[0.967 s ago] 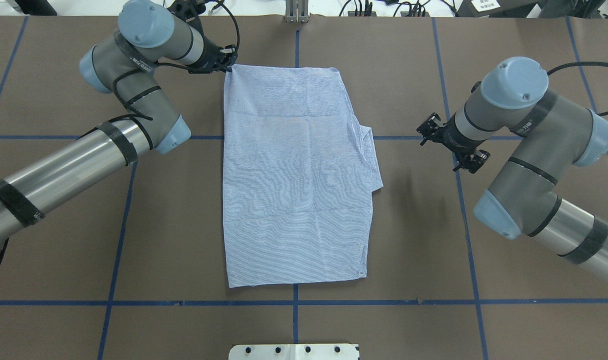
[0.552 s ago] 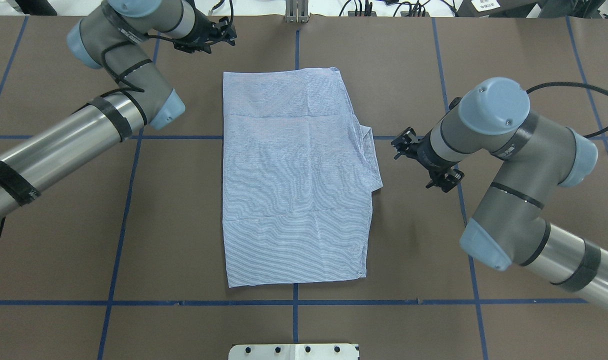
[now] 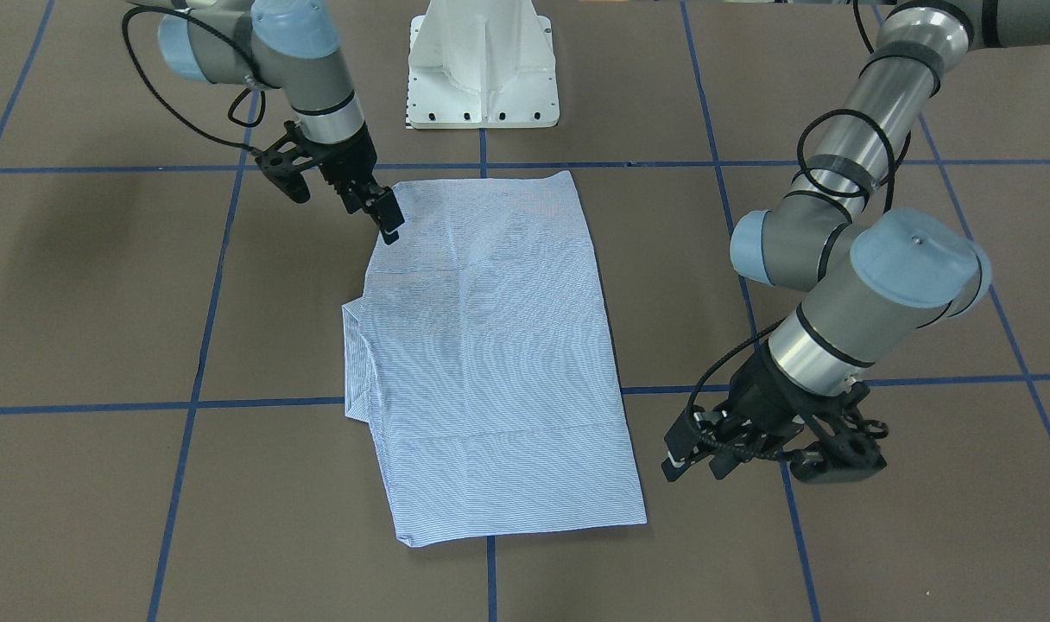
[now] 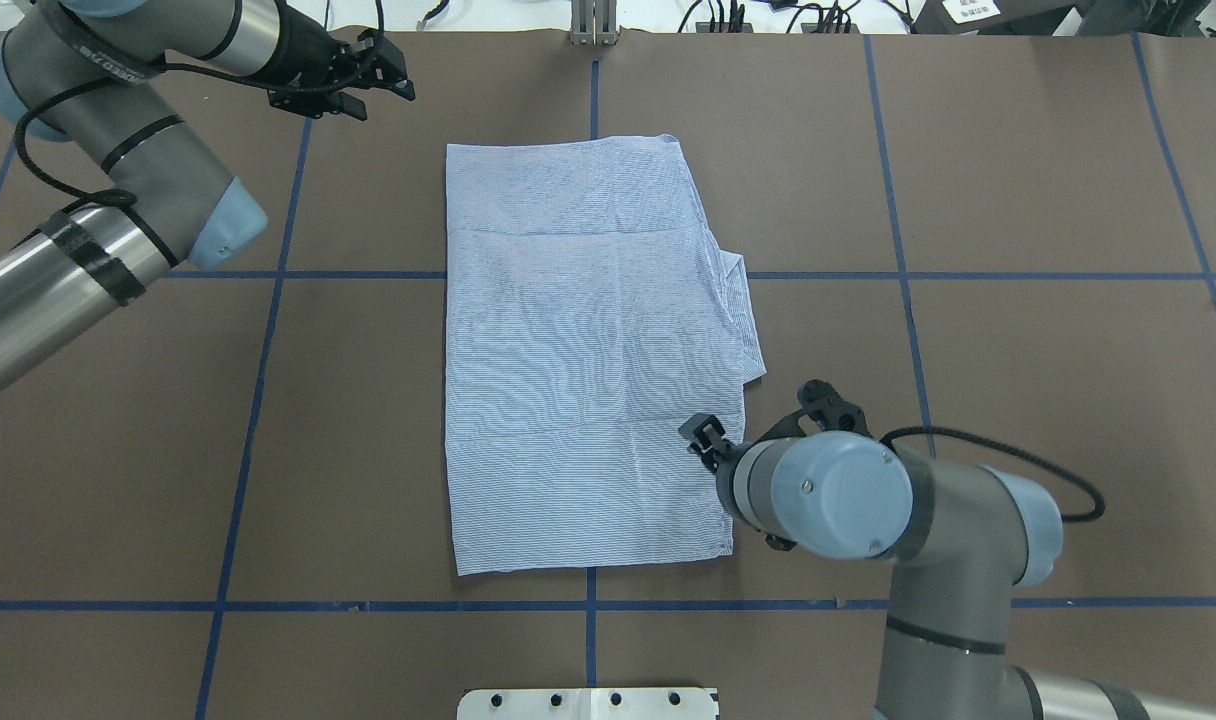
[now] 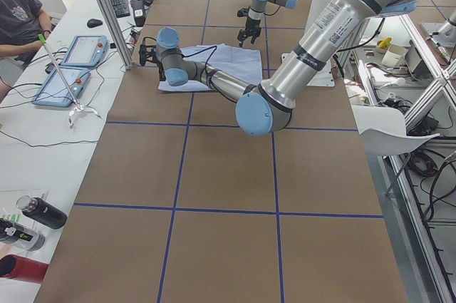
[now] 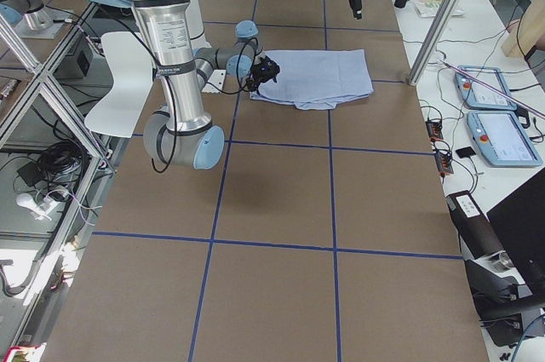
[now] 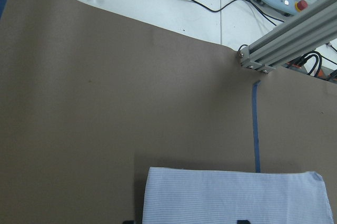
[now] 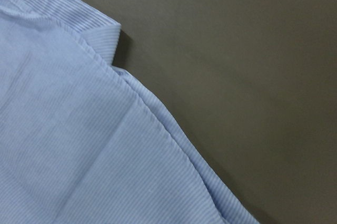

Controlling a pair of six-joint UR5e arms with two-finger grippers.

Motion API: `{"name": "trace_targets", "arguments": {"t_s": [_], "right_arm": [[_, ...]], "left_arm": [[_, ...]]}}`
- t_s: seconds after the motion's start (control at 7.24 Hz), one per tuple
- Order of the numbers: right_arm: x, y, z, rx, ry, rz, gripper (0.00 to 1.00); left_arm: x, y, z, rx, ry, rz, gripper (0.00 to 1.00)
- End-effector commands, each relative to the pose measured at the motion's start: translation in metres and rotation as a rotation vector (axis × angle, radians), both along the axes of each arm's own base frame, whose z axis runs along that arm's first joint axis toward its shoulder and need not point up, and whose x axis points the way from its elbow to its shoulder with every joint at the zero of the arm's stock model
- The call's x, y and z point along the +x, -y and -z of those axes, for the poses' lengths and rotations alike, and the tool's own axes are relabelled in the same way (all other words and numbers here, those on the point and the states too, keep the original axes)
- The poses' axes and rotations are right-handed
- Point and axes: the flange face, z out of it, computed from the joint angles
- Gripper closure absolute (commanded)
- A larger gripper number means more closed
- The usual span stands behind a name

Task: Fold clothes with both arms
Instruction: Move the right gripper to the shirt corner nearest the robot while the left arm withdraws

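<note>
Shirt point(image 4: 588, 350), light blue with fine white stripes, lies flat at the middle of the table point(image 4: 1018, 150). It is folded into a long rectangle, with one short end toward the robot's edge and the other toward the far edge.

The right gripper point(image 3: 388, 222) hangs over the shirt's right long edge, close to the corner nearest the robot, with its jaws pointing down at the cloth. They are open, but I cannot tell whether they touch the fabric. Its wrist camera sees only a hemmed edge and a folded layer of shirt against the table.

The left gripper point(image 4: 388, 78) is off the shirt, beyond its far left corner and near the table's far edge. Its jaws are spread and hold nothing.

A small fold of cloth sticks out along the shirt's right long edge. The table is covered in brown sheet crossed by blue tape lines point(image 4: 1018, 275). A white pedestal point(image 3: 482, 60) stands at the robot's edge.

Beyond the far edge runs a white bench point(image 5: 28, 146) with control pendants point(image 5: 80, 51), cables and bottles point(image 5: 43, 212). A seated person point(image 5: 18, 7) is at its end.
</note>
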Motion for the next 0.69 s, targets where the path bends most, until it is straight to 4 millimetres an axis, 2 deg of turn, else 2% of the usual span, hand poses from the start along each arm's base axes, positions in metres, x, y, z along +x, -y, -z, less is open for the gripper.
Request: {"name": "trace_targets", "arguments": {"t_s": [0.0,0.41,0.55], "right_arm": [[-0.0179,-0.0354,-0.0085,-0.023,-0.009,-0.042,0.00],[-0.0220,-0.0369,-0.0148,-0.028,-0.027,-0.037,0.02],[-0.0223,-0.0369,-0.0160,-0.031,-0.048,-0.037,0.08]], "left_arm": [[-0.0058,-0.0129,-0.0067,-0.006,-0.007,-0.005,0.28],[-0.0032,-0.0149,-0.0019,-0.038,-0.028,0.006,0.28],[-0.0033,-0.0148,-0.0019,-0.039,-0.028,0.008,0.28]]}}
